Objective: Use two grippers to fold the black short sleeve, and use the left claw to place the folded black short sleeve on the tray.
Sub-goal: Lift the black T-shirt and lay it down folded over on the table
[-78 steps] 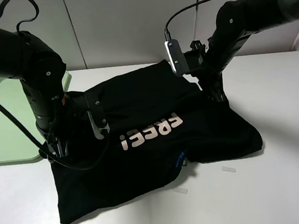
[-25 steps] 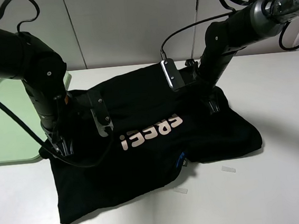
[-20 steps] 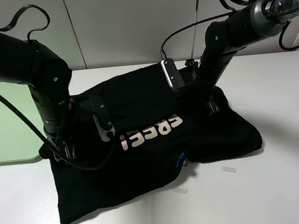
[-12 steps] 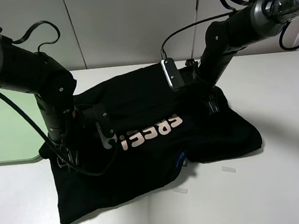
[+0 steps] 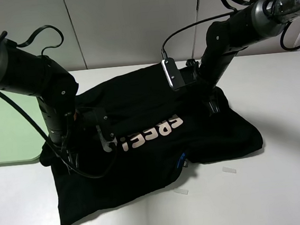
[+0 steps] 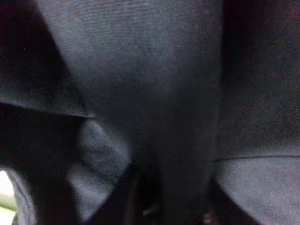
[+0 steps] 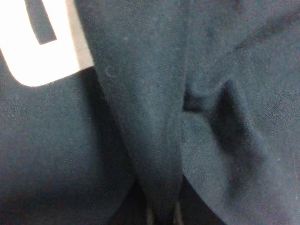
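White desk (image 5: 284,184), black shirt (image 5: 160,159) half bunched; right fingers (image 5: 211,106) pinch a fold, left fingers (image 5: 68,154) are buried, can't tell. Thin pinch might slip mid-fold.

The black T-shirt (image 5: 138,105) on the bench (image 5: 284,184) carries a pale pink print (image 5: 153,132) reading "FREE!", upside down in the high view. The right wrist view shows only part of one pale letter (image 7: 42,42), too little to read. No other text is legible.
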